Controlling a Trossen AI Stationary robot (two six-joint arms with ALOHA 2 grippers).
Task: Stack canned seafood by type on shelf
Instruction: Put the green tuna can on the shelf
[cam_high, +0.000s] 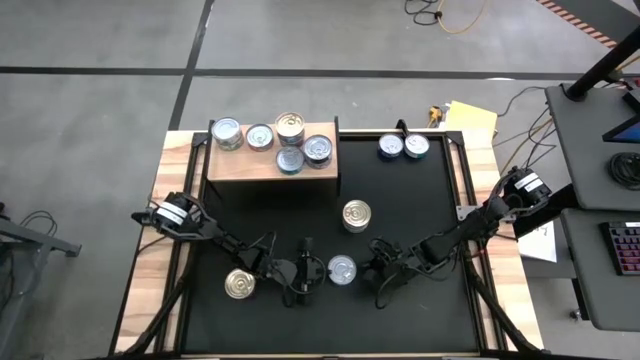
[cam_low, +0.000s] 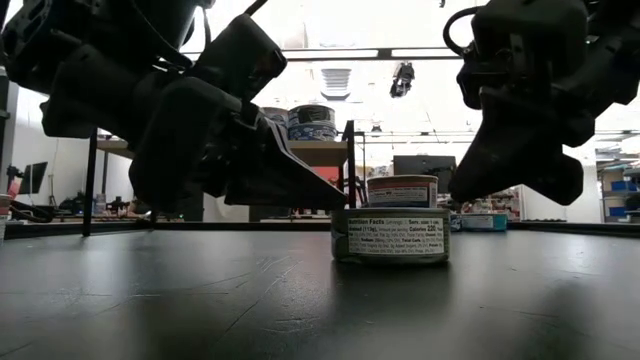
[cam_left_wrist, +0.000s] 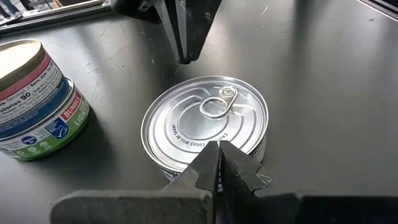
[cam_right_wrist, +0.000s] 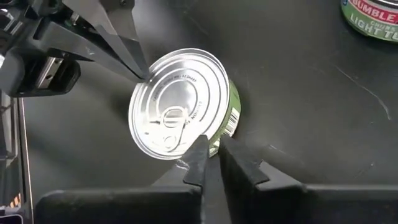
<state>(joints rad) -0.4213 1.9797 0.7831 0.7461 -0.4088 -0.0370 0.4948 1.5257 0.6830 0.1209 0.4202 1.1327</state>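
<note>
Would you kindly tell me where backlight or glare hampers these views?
Low view: bright room lights behind leave both arms as dark silhouettes; the silver-topped can stays readable. Left wrist view: soft sheen on its lid. Right wrist view: stronger glare whitens that lid.

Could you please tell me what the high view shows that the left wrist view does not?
Only the high view shows the shelf carrying five cans, two more cans near the table's far right corner, and a gold-topped can beside the left arm.

Only the left wrist view shows the silver can's pull tab and, beside it, the label of a tin reading "90".

Both show the silver-topped can on the black table, with the shut left gripper and the nearly closed right gripper at its opposite sides.
</note>
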